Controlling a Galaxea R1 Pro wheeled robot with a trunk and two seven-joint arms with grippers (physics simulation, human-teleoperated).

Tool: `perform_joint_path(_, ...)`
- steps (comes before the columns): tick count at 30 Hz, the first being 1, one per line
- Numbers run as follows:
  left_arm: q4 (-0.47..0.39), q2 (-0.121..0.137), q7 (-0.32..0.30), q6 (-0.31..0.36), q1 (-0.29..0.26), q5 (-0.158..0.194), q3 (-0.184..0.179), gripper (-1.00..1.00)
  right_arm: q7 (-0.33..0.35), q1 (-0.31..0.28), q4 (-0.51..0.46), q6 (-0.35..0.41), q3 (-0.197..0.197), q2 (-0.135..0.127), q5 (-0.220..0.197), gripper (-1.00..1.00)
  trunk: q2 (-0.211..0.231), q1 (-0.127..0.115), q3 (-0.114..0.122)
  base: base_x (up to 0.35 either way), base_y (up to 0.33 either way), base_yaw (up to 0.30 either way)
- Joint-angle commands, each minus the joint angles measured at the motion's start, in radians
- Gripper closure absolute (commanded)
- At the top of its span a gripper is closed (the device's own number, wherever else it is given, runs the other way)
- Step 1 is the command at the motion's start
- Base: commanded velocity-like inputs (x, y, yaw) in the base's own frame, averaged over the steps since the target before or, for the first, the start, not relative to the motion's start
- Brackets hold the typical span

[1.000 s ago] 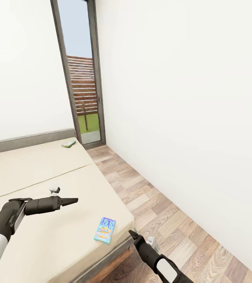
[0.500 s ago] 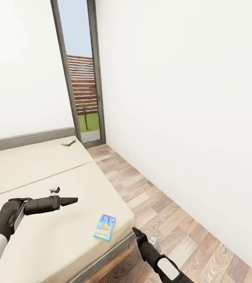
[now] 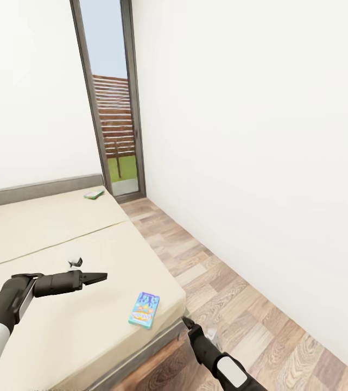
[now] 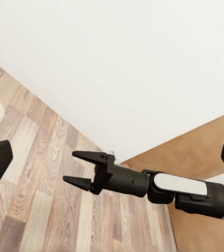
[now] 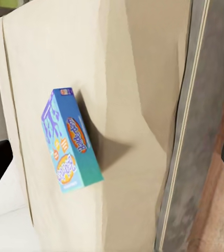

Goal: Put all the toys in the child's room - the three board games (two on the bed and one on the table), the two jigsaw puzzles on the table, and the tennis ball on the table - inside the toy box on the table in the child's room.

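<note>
A blue board game lies flat on the beige mattress of the bed, near its front right corner. It also appears in the right wrist view as a blue box close to the grey bed frame. A green board game rests at the far corner by the headboard. My left gripper hovers over the mattress, left of the blue box, open and empty. My right gripper hangs low beside the bed's corner, over the floor, and its fingers stand apart with nothing between them.
A tall grey-framed window stands behind the bed's far corner. A white wall runs along the right. A strip of wood-plank floor lies between bed and wall. The grey headboard closes the bed's far side.
The whole view has shifted slightly, so the bed and both boxes sit a little higher in the picture. My right gripper has edged a little to the right. The left arm holds its place.
</note>
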Motion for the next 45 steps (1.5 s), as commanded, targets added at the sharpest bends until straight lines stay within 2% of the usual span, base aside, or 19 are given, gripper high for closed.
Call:
perform_joint_path(1,0.000,0.000,-0.005,0.012,-0.001,-0.002,0.001,-1.00,0.001,0.000,0.001,0.006,-0.002,0.000,-0.007,-1.00,-0.008,0.004,-0.004,0.000,0.000,0.000)
perform_joint_path(5,0.000,0.000,-0.005,0.015,-0.001,-0.002,0.000,-1.00,0.003,0.000,0.004,0.004,-0.001,0.000,-0.007,-1.00,-0.036,0.019,-0.017,0.000,0.000,0.000)
perform_joint_path(21,-0.001,0.003,-0.005,0.014,-0.001,-0.001,0.000,-1.00,0.002,0.000,0.006,-0.004,-0.001,0.000,-0.005,-1.00,-0.036,0.019,-0.017,-0.002,0.000,0.000)
perform_joint_path(30,-0.002,0.008,-0.005,0.014,-0.001,-0.001,0.000,-1.00,-0.001,0.000,0.007,-0.004,-0.001,0.000,-0.004,-1.00,-0.036,0.019,-0.016,-0.135,0.048,0.016)
perform_joint_path(45,-0.002,0.008,-0.005,0.013,-0.001,-0.001,0.000,-1.00,0.000,0.000,0.007,-0.005,0.000,0.000,-0.004,-1.00,-0.036,0.019,-0.007,-0.023,0.015,0.211)
